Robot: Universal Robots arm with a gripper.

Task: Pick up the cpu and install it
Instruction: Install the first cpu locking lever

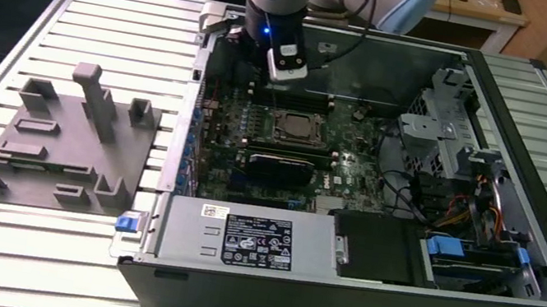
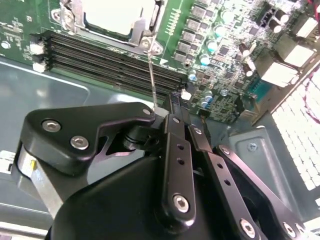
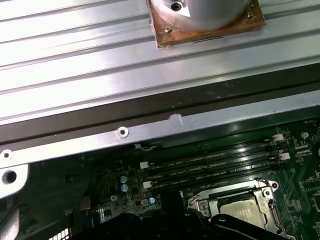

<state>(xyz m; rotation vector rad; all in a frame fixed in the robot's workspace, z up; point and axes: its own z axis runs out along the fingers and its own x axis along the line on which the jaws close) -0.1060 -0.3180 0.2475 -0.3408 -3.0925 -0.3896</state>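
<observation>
Your small square cpu with its pale silver-grey metal top [image 2: 117, 15] sits flat inside the metal socket frame [image 1: 295, 124] on the green motherboard [image 1: 344, 165], visible in both wrist views [image 3: 240, 210]. The black linkage gripper [image 2: 175, 107] hangs above the board beside the socket, carrying nothing; you see its fingers drawn together. The open dark computer case [image 1: 532, 205] lies on the slatted aluminium table [image 1: 107, 17], with the grey plastic tray of upright blocks [image 1: 59, 138] on the exterior view's left
</observation>
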